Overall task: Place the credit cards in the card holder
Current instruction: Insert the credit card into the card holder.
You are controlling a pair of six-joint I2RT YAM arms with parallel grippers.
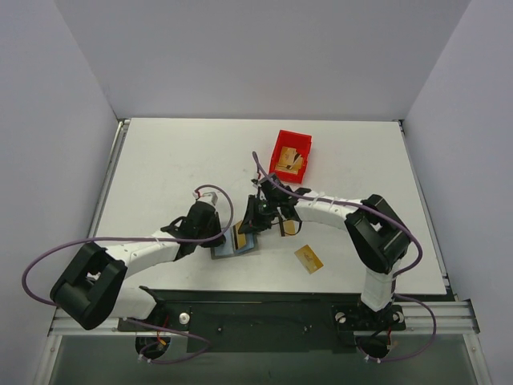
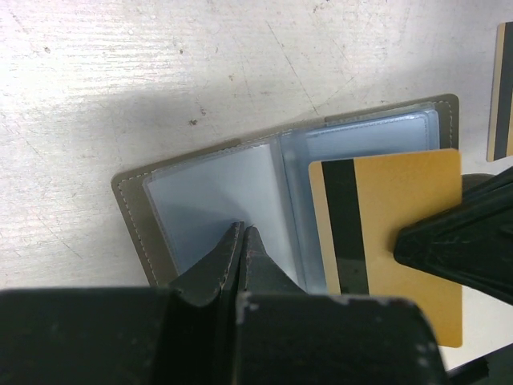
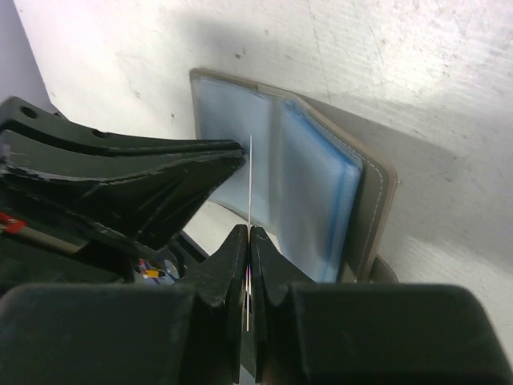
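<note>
The card holder [image 1: 231, 250] lies open on the table, grey outside with bluish clear sleeves [image 2: 208, 184]. My left gripper [image 2: 243, 228] is shut with nothing between its tips, which rest on the holder's left page. My right gripper [image 3: 248, 234] is shut on a gold credit card [image 2: 393, 200] with a black stripe. It holds the card on edge [image 3: 250, 172] over the holder's right page [image 3: 317, 176]. A second card [image 1: 287, 228] lies just right of the holder [image 2: 501, 92]. A third card [image 1: 309, 258] lies flat nearer the front edge.
A small red bin [image 1: 282, 144] with a tan item inside stands behind the grippers, right of centre. The two arms meet over the holder, fingers close together. Bare white table lies to the left and at the back.
</note>
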